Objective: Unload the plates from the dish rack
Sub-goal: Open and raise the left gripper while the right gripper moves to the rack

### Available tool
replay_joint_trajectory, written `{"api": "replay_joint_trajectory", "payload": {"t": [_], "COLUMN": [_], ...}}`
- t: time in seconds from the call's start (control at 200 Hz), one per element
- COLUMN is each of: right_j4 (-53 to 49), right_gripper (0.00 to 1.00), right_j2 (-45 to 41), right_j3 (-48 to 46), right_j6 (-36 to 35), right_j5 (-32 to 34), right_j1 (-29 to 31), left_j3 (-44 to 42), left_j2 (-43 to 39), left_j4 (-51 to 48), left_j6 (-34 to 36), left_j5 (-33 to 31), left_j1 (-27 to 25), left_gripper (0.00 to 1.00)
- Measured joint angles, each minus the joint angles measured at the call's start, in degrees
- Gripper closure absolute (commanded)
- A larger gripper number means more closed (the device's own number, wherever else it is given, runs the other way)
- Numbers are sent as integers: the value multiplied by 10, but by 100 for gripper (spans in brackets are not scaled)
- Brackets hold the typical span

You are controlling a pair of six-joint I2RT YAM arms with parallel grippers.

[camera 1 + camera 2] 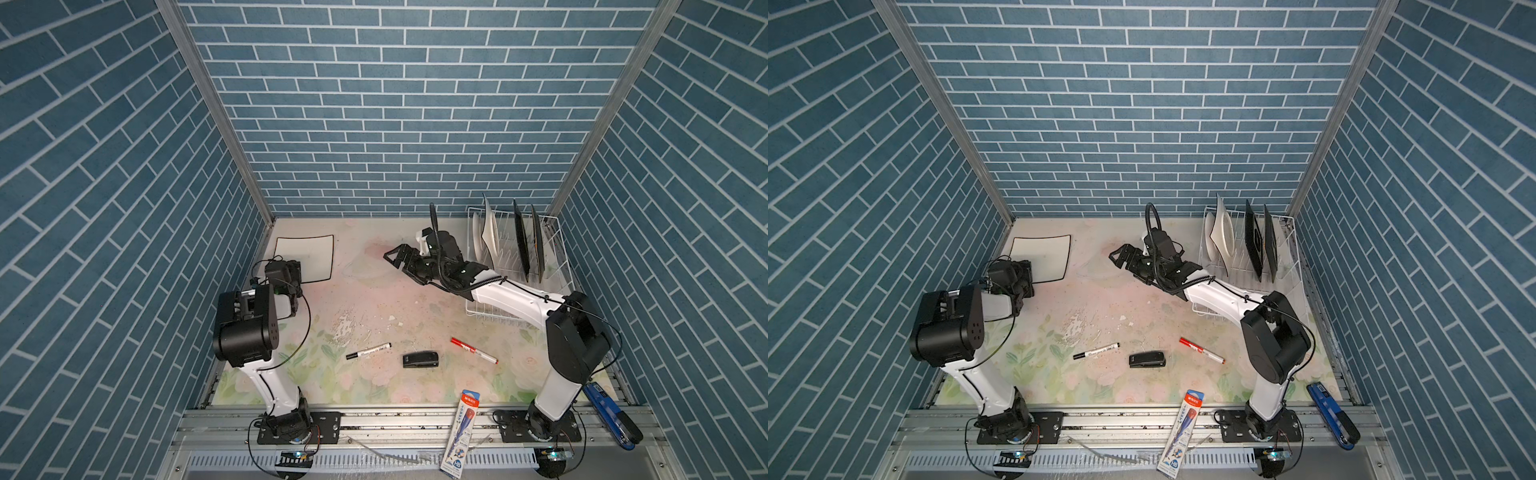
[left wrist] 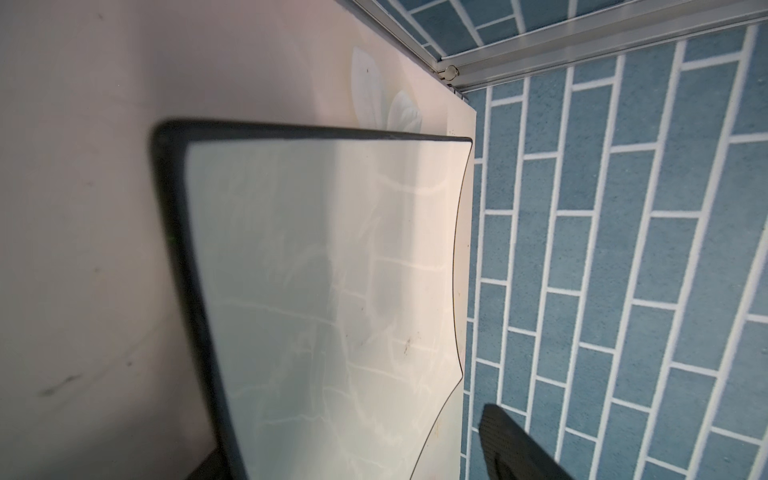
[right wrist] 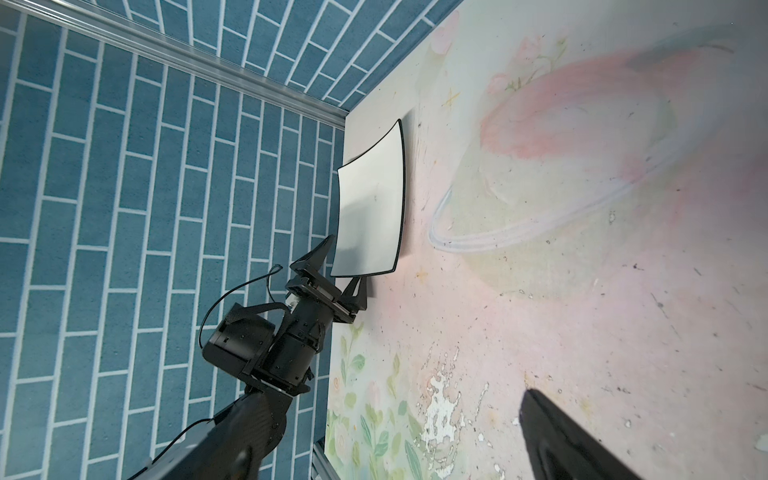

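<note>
Nearest the camera in both top views, a pencil package (image 1: 462,430) lay across the front rail at about 6 o'clock, with a blue stapler (image 1: 611,417) at 5 o'clock. Farther in on the floral table (image 1: 374,299) sat a black marker (image 1: 368,351), a black stapler (image 1: 420,359) and a red marker (image 1: 473,350).

One square white plate (image 1: 305,257) with a thin black rim lay flat at 10 o'clock, near the corner of the walls. At its near edge, the left gripper (image 3: 332,270) had its fingers spread, one on each side of the plate's edge; whether they touched it I cannot tell.

At 2 o'clock stood the dish rack (image 1: 557,257), holding four plates on edge: a round white plate (image 1: 478,245), a white plate (image 1: 490,232) beside it, and two black plates (image 1: 521,245) further right.

Between rack and lying plate, the right gripper (image 1: 395,255) hung over the table with its fingers spread and empty, pointing toward 9 o'clock.
</note>
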Motion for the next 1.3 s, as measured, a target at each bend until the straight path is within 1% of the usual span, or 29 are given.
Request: {"api": "replay_joint_trajectory", "payload": {"t": [0.21,0.385,0.615,0.71,0.88,0.995,1.165,1.3], "right_j4": [-10,-27,-45,-70,-135,-213,-313,-387], "right_gripper": [5,4,4,4,4,4,4,1], "right_j2": [-23,-64,-140,-175,-234,-249,-249,-242], "right_j3": [-14,-30,-82,-93,-93,-78,-35,8], "right_j6": [-3,-13,-26,-45,-99,-143,-204,-247], "right_j5": [15,40,81,105,167,228,325,430], "right_j1": [6,15,23,24,25,26,29,30], "left_j3": [-20,-45,-72,-70,-56,-56,-57,-57], "left_j2": [-26,-107,-205,-232,-269,-309,-358,-380], "left_j4": [-24,-73,-127,-159,-204,-229,-237,-240], "left_j6": [19,59,117,170,247,285,334,369], "left_j5": [0,-16,-21,0,76,104,111,111], "left_j1": [6,7,7,7,-1,-40,-144,-211], "left_gripper": [17,16,15,14,14,14,13,13]}}
